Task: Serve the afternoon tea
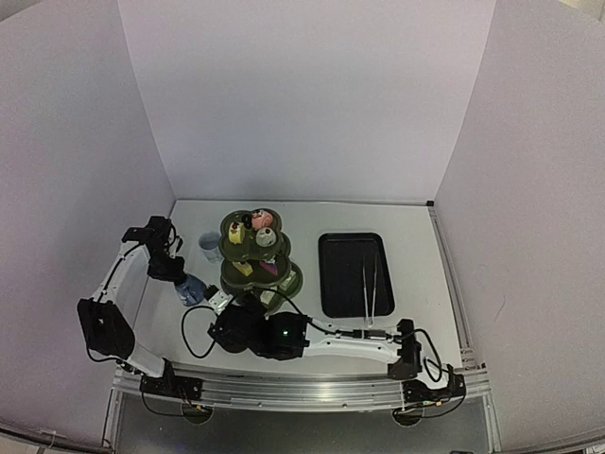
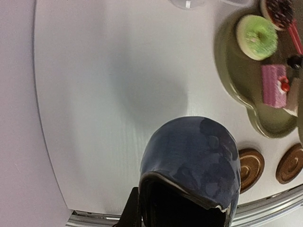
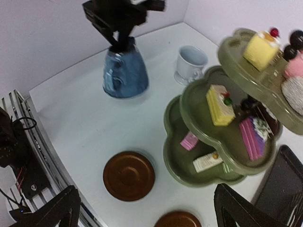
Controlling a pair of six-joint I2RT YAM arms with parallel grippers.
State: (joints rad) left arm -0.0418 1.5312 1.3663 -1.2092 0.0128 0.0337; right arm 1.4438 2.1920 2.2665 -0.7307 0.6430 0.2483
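The small blue jug (image 1: 192, 288) (image 3: 124, 71) (image 2: 194, 161) is at the left of the table, low over the surface. My left gripper (image 1: 180, 276) (image 3: 118, 19) (image 2: 142, 208) is shut on its top rim. A white cup (image 1: 209, 246) (image 3: 190, 64) stands between the jug and the dark green three-tier stand (image 1: 257, 251) (image 3: 189, 156). The stand's tiers carry several pastries, among them a yellow slice (image 3: 218, 105), a pink slice (image 3: 250, 137) and a green doughnut (image 2: 257, 37). My right gripper (image 1: 232, 317) (image 3: 147, 213) hangs open over the table in front of the stand, with nothing between its fingers.
Two brown round coasters (image 3: 129, 175) (image 3: 177, 220) lie on the table under my right gripper, near the front edge. A black rectangular tray (image 1: 355, 274) with metal tongs (image 1: 369, 288) lies right of the stand. White walls close in the back and both sides.
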